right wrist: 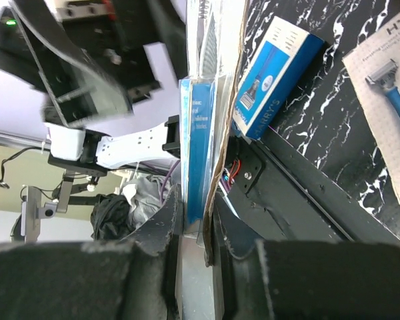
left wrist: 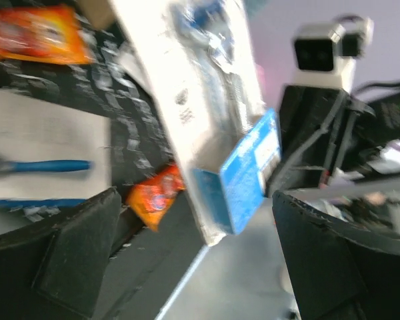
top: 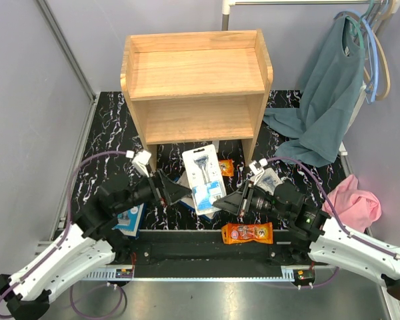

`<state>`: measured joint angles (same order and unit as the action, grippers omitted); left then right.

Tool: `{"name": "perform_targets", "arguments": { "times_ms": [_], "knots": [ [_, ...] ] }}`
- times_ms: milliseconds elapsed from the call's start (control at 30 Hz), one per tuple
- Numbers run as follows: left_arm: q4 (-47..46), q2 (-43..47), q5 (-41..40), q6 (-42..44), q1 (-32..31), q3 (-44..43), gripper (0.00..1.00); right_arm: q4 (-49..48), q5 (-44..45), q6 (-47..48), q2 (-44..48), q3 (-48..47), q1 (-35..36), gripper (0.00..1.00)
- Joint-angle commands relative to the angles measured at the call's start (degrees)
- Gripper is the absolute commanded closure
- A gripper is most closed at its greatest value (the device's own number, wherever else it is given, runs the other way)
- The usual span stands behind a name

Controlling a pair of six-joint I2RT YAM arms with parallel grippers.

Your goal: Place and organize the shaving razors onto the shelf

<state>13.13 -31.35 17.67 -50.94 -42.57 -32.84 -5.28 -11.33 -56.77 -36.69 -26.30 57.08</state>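
Closest to me, well out from the shelf (top: 197,87), an orange packet (top: 247,233) lies flat on the worktop (top: 110,133) by the arm bases. Just shelf-ward of it, the right end effector (top: 220,202) is nipped tight on the lower corner of a razor pack (top: 203,175) and holds it up off the worktop. The pack's long axis runs roughly toward the shelf's lower tier, with its blue end away from the shelf.

The left end effector (top: 179,191) stands at the pack's other side, spread wide and gripping nothing. From its own camera the pack hangs between its fingers, and as far as I can tell it touches neither. So the right arm alone carries the pack, and the shelf lies straight ahead of it with no pack on either tier.

I judge the coming move to be a forward reach into the lower opening. A small orange packet (top: 227,167) lies before the shelf's right post, close to that path. A white-and-blue box (top: 130,220) lies under the left arm, farther from the shelf. A teal cloth (top: 327,100) hangs beside the shelf, clear of the opening.
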Motion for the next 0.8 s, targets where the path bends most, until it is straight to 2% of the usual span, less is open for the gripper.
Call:
{"name": "perform_targets", "arguments": {
  "times_ms": [0, 67, 133, 167, 267, 433, 767],
  "knots": [
    [22.70, 3.93, -17.65, 6.29, 0.12, -8.19, 0.01, -0.09, 2.19, 1.22, 1.36, -2.00, -0.04, 1.00],
    [32.72, 5.77, -27.89, 2.97, 0.03, -9.69, 0.01, 0.70, 2.28, 1.40, 0.74, -2.43, 0.14, 1.00],
    [40.61, 8.22, -33.12, 0.50, 0.03, -10.93, 0.01, 0.88, 2.02, 1.58, 0.30, -3.05, 0.05, 1.00],
    [42.93, 9.11, -37.75, -2.03, 0.03, -11.10, 0.01, 0.88, 1.93, 1.67, -0.40, -3.22, 0.05, 1.00],
    [50.67, 11.57, -44.71, -7.48, 0.11, -12.50, 0.01, 0.36, 1.05, 1.75, -1.36, -3.75, 0.05, 1.00],
    [54.46, 10.97, -48.69, -9.18, 0.11, -14.71, 0.01, 1.32, -0.09, 2.98, -3.21, -6.47, 0.05, 1.00],
    [56.05, 3.23, -48.00, -4.35, 0.12, -17.26, 0.01, 5.00, -4.75, 6.41, -9.71, -17.01, 0.05, 1.00]
  ]
}}
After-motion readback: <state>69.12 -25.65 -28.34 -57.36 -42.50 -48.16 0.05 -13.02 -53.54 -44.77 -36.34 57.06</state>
